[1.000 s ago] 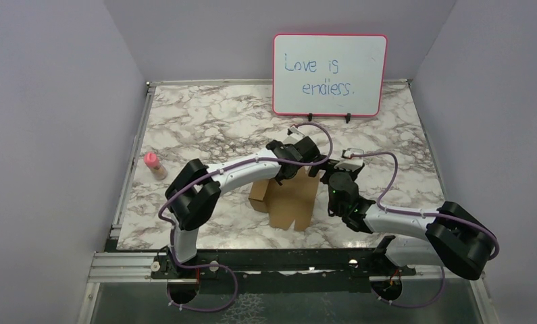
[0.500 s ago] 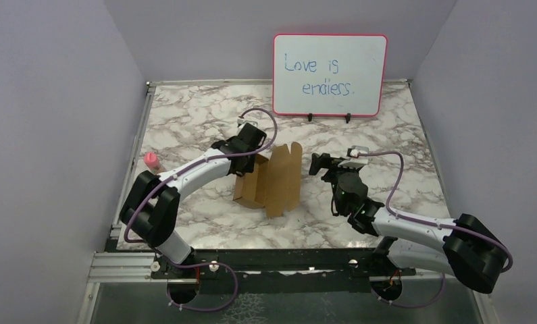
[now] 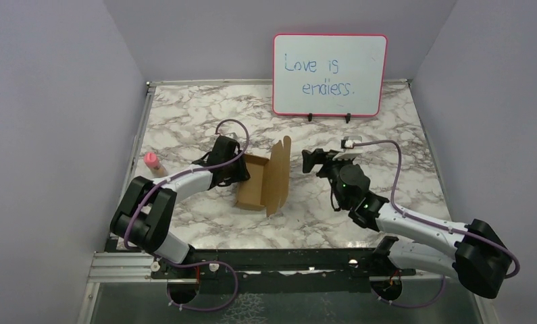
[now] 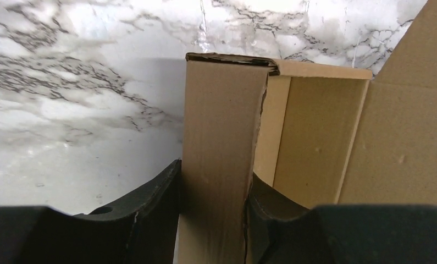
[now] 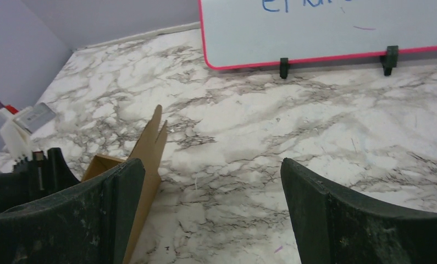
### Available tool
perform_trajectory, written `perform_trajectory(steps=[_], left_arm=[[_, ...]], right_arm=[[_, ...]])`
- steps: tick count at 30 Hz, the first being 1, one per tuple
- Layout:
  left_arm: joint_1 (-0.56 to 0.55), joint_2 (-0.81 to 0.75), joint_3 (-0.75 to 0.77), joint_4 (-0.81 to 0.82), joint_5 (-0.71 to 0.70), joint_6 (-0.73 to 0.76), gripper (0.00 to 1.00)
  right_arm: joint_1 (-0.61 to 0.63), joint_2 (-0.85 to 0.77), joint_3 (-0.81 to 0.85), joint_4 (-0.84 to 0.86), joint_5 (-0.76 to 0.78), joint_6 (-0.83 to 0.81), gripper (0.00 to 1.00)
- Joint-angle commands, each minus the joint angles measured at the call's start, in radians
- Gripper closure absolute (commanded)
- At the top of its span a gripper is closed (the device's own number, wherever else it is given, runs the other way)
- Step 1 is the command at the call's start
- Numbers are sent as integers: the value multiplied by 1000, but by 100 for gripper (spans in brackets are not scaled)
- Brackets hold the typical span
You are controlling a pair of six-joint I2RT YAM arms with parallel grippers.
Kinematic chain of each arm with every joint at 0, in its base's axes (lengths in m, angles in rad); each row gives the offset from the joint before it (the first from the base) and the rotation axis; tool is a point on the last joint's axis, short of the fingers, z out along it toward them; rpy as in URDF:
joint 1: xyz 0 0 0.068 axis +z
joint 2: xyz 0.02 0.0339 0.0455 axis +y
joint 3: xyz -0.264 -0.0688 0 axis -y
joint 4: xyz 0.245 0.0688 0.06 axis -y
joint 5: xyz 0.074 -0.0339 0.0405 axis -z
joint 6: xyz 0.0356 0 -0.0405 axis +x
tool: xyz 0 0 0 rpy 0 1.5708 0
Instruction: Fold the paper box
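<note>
The paper box (image 3: 254, 186) is brown cardboard, partly formed, with its open tray facing up and its lid flap (image 3: 277, 175) standing upright on the right side. My left gripper (image 3: 240, 173) is partly open around the box's left side wall (image 4: 219, 159), one finger outside and one inside the tray. In the left wrist view the left gripper (image 4: 213, 190) straddles that wall, and the tray's inner walls show to the right. My right gripper (image 3: 308, 162) hangs open just right of the lid flap (image 5: 149, 144), holding nothing. In its own view the right gripper (image 5: 213, 170) frames bare marble.
A pink-framed whiteboard (image 3: 329, 66) stands at the back of the marble table (image 3: 205, 115). A small pink-capped bottle (image 3: 153, 164) sits near the left edge, behind the left arm. Purple walls close in on both sides.
The left arm has swung left, taking the box with it. The lid flap now stands more upright. The right gripper has stayed open near the flap's right side.
</note>
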Motion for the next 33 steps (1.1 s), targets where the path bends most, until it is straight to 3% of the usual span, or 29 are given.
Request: perform_trajectory(steps=[1,11,18,23,33], left_arm=[[18,-9,-67,189,128,-111,57],[32,-99,-117,164,41,-100,32],[70,-189,-177,111,-24,-75,28],[73,-252,-187,72,-37,-52,25],[70,-283,-252,178,167,-129,26]], right_arm=[[2,14,89,-127,-122,-17,0],[2,126,376,-482,-274,-5,0],[3,243,553,-698,-353,49,0],[3,286,588,-720,-423,78,0],[5,286,625,-766,-463,59,0]])
